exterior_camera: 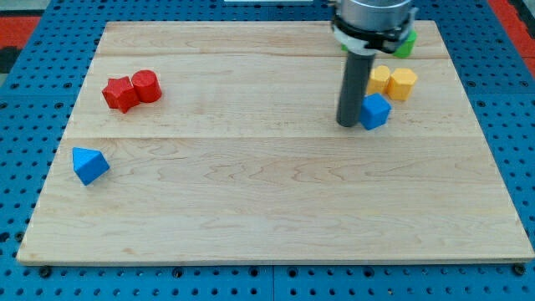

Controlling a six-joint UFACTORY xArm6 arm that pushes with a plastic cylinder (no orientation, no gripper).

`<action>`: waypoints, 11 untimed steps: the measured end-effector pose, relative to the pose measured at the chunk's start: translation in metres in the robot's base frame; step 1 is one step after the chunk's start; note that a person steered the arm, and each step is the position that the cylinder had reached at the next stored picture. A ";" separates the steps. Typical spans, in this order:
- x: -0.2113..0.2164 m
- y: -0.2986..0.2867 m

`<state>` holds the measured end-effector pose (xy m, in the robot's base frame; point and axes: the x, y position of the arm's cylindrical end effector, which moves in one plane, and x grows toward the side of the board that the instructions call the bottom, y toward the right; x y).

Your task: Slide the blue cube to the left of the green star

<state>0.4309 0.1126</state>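
The blue cube [375, 110] sits at the view's upper right on the wooden board [267, 192]. My tip [348, 124] rests on the board just left of the blue cube, touching or nearly touching its left side. The green star [406, 43] lies near the view's top right edge, mostly hidden behind the arm's body; only a green part shows. The blue cube lies below the green star and slightly to its right.
Two yellow blocks [394, 81] sit side by side just above the blue cube. A red star [119, 93] and a red cylinder [146, 85] sit together at the upper left. A blue triangular block [89, 165] lies at the left edge.
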 end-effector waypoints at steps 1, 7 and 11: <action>0.026 0.031; -0.078 -0.011; -0.153 -0.092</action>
